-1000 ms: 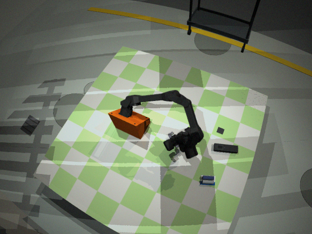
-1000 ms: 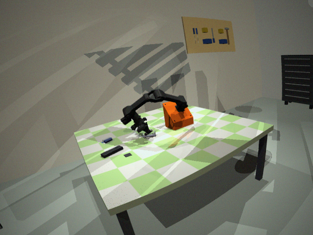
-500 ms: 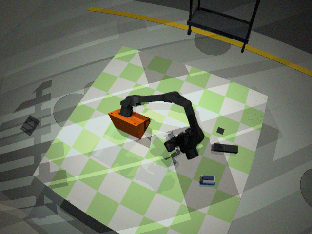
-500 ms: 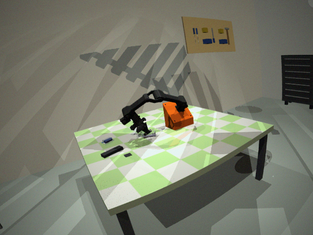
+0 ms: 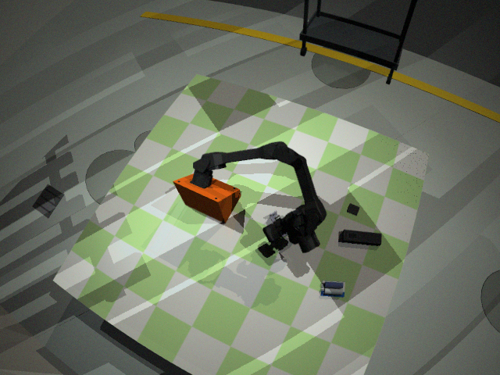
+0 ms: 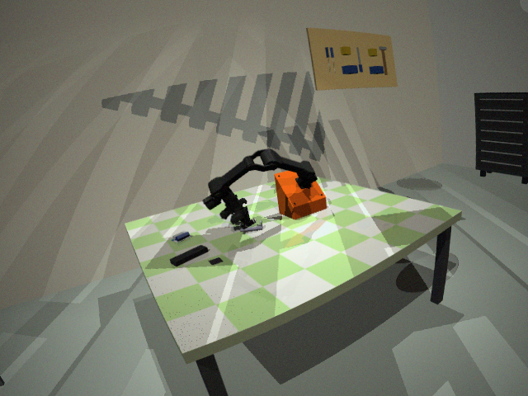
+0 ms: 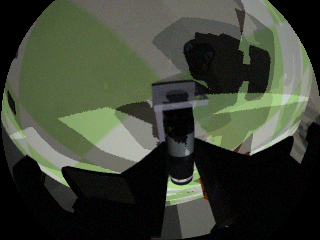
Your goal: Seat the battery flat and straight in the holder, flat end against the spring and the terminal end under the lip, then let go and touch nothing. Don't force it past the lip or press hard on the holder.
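Note:
My gripper (image 6: 246,224) (image 7: 179,144) is shut on the battery (image 7: 181,149), a dark and grey cylinder. In the wrist view the battery lies lengthwise between the fingers, its near end with a pale ring, its far end in shadow close to the holder's upright end wall. The lavender holder (image 6: 256,228) (image 7: 159,89) is on the checkered table, with its end wall beyond the battery and a side edge along the battery's left. The spring is only a dark shape behind the end wall's top edge. The fingers hide much of the holder. I cannot tell whether the battery is fully down or level.
A blue and white item (image 5: 332,288) (image 6: 181,236), a long black block (image 5: 360,237) (image 6: 189,256) and a small black square (image 5: 352,208) (image 6: 215,261) lie on the table away from the gripper. The orange base (image 5: 208,199) (image 6: 298,198) carries the arm. Strong shadows cross the table.

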### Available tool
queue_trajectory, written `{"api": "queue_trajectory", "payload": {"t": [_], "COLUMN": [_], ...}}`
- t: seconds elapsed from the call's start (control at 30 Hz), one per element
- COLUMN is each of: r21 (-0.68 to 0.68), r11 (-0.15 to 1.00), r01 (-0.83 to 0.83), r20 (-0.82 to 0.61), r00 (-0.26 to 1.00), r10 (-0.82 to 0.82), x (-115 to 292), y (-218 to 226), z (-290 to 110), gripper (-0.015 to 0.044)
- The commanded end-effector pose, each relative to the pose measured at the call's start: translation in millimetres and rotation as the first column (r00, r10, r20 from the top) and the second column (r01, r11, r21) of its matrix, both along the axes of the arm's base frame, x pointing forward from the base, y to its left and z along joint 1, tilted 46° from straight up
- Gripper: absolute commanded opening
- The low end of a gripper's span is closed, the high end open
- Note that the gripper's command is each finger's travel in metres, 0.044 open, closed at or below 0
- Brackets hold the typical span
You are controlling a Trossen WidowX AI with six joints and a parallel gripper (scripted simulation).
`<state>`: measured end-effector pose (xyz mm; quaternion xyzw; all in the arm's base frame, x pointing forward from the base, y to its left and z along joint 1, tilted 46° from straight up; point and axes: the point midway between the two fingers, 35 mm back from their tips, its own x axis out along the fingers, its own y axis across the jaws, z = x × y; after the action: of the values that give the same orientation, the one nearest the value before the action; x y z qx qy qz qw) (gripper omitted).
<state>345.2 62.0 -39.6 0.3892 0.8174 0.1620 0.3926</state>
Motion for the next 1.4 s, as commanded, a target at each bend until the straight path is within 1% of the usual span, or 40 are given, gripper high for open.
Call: {"api": "queue_trajectory", "payload": {"t": [0.0, 1.37], "r21": [-0.017, -0.132], "r11": [1.0, 0.986], "r01": [0.006, 0.1], "r20": [0.015, 0.113], "r00": [1.0, 0.99], "r10": [-0.006, -0.085], "x": [0.2, -4.2], "y": [-0.2, 5.7], "z": [-3.4, -6.6], "gripper": [0.0069, 0.0069]}}
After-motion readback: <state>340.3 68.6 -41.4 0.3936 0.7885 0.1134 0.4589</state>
